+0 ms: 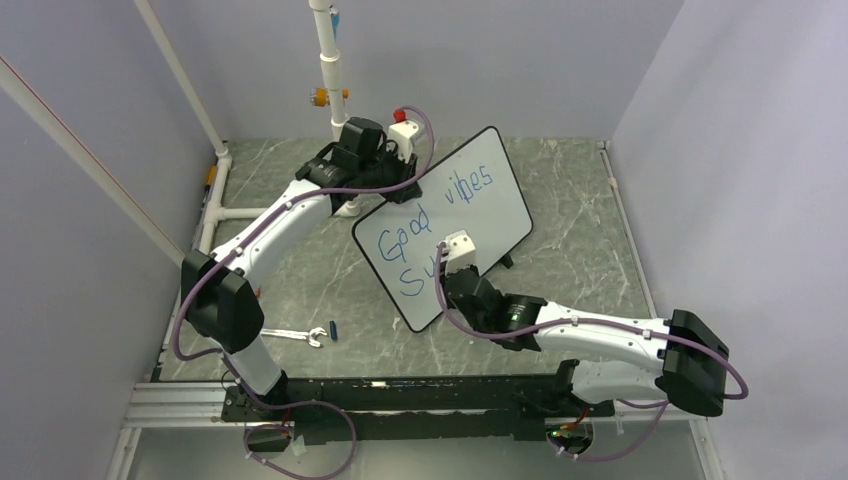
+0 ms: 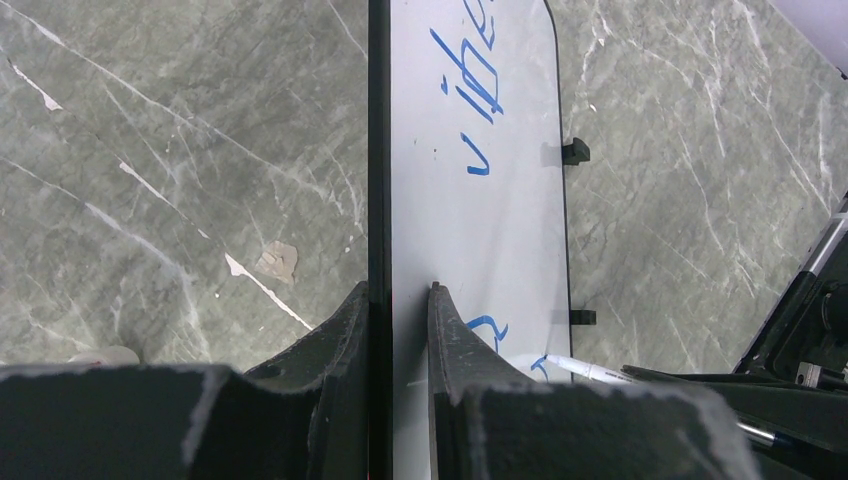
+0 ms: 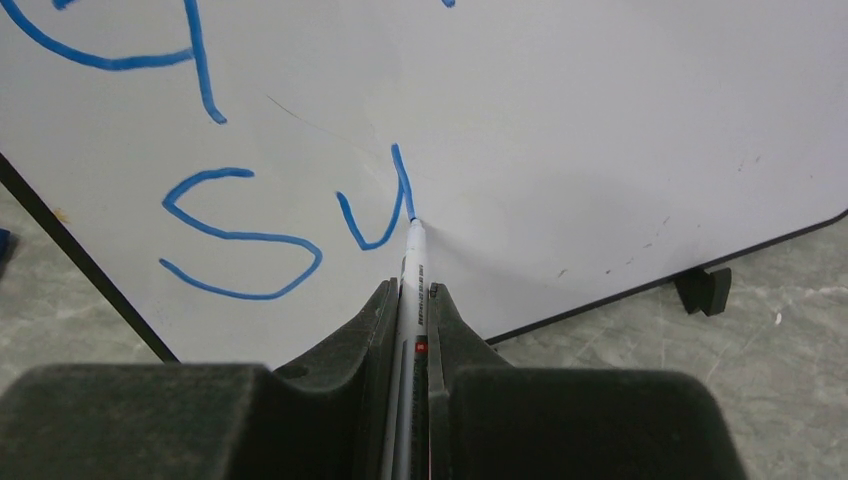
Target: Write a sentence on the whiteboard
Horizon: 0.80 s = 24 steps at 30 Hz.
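**Item 1.** The whiteboard [image 1: 480, 200] is standing in the middle of the counter [image 1: 580, 250]. It is resting on its lower long edge and leaning back, with its written face turning toward the arms' bases. 2 small black feet [image 2: 575, 152] are showing along its bottom edge, sitting on the counter.

**Item 2.** The sentence [image 1: 425, 225] is running in blue across the whiteboard's face. The upper line is reading "Good vibes". The lower line is showing only "Su", toward the whiteboard's left end.

**Item 3.** The left fingers [image 1: 412, 182] are sitting at the whiteboard's upper long edge. They are standing narrow and pinching that edge, with 1 finger lying on the written face and 1 behind the black frame.

**Item 4.** The right fingers [image 1: 446, 262] are hanging just in front of the whiteboard's lower half. They are closing tight on a white marker [image 3: 413, 262], which is poking out between them. Its tip is touching the whiteboard at the bottom of the last stroke of the "u".

**Item 5.** A wrench [image 1: 293, 335] and a small blue piece [image 1: 332, 331] are lying on the counter, well apart from the whiteboard, off its lower left corner. I cannot tell what the blue piece is.

**Item 6.** A white pipe frame [image 1: 328, 70] is rising behind the whiteboard, at the counter's far side.
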Tool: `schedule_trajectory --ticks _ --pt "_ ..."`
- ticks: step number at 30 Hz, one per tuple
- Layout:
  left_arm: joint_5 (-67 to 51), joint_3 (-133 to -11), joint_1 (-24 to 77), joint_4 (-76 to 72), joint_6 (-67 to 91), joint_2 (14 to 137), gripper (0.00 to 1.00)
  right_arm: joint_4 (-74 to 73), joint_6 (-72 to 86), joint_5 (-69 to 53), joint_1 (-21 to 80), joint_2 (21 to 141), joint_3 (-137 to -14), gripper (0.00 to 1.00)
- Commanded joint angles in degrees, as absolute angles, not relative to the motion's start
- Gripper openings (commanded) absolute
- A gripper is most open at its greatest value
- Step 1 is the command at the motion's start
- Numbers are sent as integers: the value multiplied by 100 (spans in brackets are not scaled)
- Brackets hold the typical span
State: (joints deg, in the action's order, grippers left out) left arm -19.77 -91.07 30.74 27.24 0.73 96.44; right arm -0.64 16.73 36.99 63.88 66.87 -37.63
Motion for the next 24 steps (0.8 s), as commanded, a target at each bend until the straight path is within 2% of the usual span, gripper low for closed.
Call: schedule_trajectory --ticks 1,8,24 --pt "-1319 -9062 3079 2525 -325 9404 0 -323 1773 3768 6363 6376 -3725 0" --pt "-1353 -9069 3071 2531 -321 9417 0 -290 1539 3873 6351 6136 -3968 0" --pt "-1380 -9079 3067 2544 -334 9423 0 282 1098 3314 5806 6661 -4464 0"
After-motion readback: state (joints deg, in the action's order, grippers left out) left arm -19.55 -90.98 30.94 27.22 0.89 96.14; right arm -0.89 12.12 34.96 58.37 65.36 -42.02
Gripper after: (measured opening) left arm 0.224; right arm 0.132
